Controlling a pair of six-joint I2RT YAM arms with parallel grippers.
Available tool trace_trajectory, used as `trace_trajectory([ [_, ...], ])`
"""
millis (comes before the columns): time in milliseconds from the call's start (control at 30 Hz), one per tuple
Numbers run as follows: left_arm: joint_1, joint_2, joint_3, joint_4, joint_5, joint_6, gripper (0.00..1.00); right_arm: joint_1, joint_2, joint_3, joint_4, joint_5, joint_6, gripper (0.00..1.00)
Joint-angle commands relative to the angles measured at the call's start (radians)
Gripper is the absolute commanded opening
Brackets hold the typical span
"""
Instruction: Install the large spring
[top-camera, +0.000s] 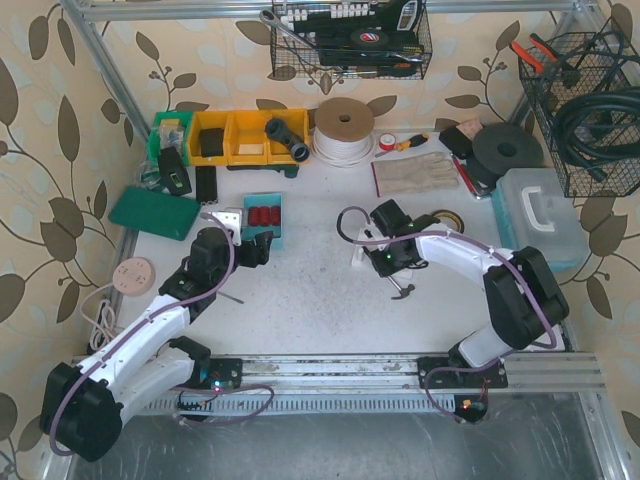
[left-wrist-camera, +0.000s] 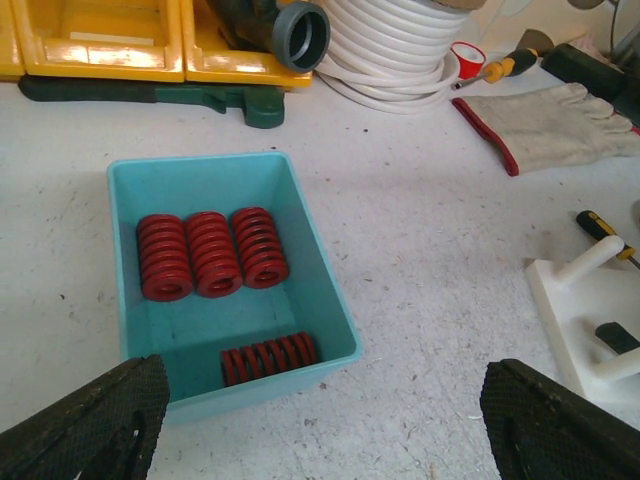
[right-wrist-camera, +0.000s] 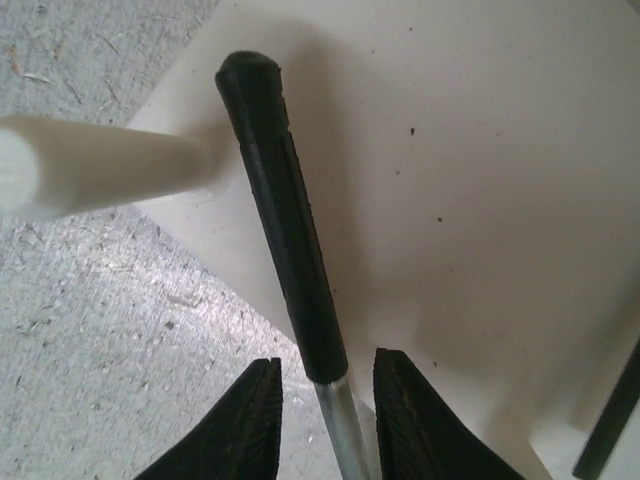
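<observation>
Three large red springs (left-wrist-camera: 215, 253) lie side by side in a teal bin (left-wrist-camera: 330, 300), and a thinner red spring (left-wrist-camera: 268, 358) rests by its near wall. My left gripper (left-wrist-camera: 320, 425) hangs open just in front of the bin, with nothing between its fingers (left-wrist-camera: 100, 420). A white fixture (right-wrist-camera: 450, 200) with a white peg (right-wrist-camera: 100, 165) stands mid-table. My right gripper (right-wrist-camera: 327, 400) is low over it. Its fingers (right-wrist-camera: 245, 420) straddle a black-handled tool (right-wrist-camera: 285, 220) at its metal shaft, with a thin gap on each side.
The teal bin (top-camera: 265, 215) sits left of centre and the fixture (top-camera: 365, 250) right of it. Behind are yellow bins (top-camera: 235, 135), a white cable coil (top-camera: 343, 135), a glove (top-camera: 415, 172), a screwdriver (top-camera: 405, 142) and a clear lidded box (top-camera: 545, 215). A green case (top-camera: 150, 210) lies at the left.
</observation>
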Motion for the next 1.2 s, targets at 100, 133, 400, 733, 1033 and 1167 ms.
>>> trace_trajectory([
  [100,-0.007,-0.001,0.005,0.033,-0.021,0.009,0.88,0.01,0.069,0.037,0.036,0.007,-0.002,0.3],
  [133,-0.006,0.001,0.006,0.031,-0.019,0.009,0.88,0.012,0.077,0.044,0.036,0.011,-0.003,0.3],
  [400,-0.007,-0.011,0.003,0.029,-0.02,0.008,0.88,0.016,0.121,0.066,0.045,0.014,-0.004,0.26],
  [733,-0.007,0.002,0.009,0.026,-0.02,0.005,0.88,0.015,0.126,0.076,0.029,0.029,-0.01,0.15],
  [1033,-0.007,-0.001,0.004,0.025,-0.036,0.005,0.88,0.015,0.071,0.065,0.003,0.04,-0.019,0.0],
  [1167,-0.007,0.006,0.005,0.023,-0.047,0.001,0.91,0.016,0.015,0.06,-0.023,0.033,-0.015,0.0],
])
